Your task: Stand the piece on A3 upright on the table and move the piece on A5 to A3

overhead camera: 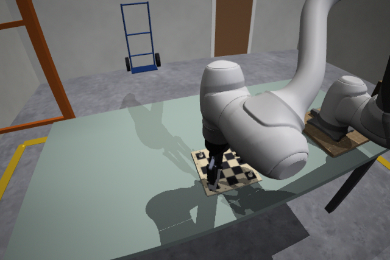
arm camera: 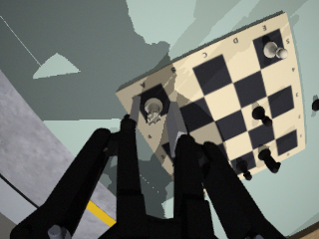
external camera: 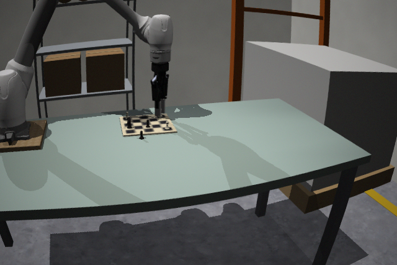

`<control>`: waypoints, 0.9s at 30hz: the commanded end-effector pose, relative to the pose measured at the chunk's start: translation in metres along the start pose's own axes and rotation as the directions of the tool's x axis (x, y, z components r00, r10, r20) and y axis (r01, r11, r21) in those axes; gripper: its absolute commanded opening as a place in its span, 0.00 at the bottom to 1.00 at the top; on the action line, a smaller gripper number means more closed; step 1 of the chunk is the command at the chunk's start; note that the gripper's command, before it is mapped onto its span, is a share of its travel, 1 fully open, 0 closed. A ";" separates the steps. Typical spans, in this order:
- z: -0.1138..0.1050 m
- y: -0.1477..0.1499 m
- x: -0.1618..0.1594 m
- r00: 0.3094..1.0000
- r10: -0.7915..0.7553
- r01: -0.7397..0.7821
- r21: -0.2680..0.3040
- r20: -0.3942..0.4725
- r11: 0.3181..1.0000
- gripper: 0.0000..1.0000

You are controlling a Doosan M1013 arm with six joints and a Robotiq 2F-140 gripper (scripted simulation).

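The small chessboard lies on the green table. My gripper points straight down over the board's near-left corner; in the exterior view it hangs over the far right corner. In the wrist view the fingers stand a little apart, and a white piece stands upright on a dark corner square just below and between the tips. Nothing is gripped. A black pawn stands upright on the table just off the board's front edge; it also shows in the wrist view.
Other pieces on the board: a white piece in another corner and black pieces. The arm's base plate sits on the table's left end. A large grey box stands beside the table.
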State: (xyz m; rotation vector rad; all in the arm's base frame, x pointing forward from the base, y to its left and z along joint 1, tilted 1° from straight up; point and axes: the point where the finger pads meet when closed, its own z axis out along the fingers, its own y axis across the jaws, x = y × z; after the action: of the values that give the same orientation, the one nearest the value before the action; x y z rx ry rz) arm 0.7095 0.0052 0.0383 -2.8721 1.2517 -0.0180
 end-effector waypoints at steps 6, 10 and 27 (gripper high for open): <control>0.000 0.000 0.000 1.000 0.000 0.000 0.000 0.000 1.000 0.22; 0.000 0.000 0.000 1.000 0.000 0.000 0.000 0.000 1.000 0.22; 0.000 0.000 0.000 1.000 0.000 0.000 0.000 0.000 1.000 0.00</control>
State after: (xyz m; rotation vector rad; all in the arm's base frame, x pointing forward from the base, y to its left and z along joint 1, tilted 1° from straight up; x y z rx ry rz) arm 0.7096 0.0052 0.0384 -2.8720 1.2516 -0.0183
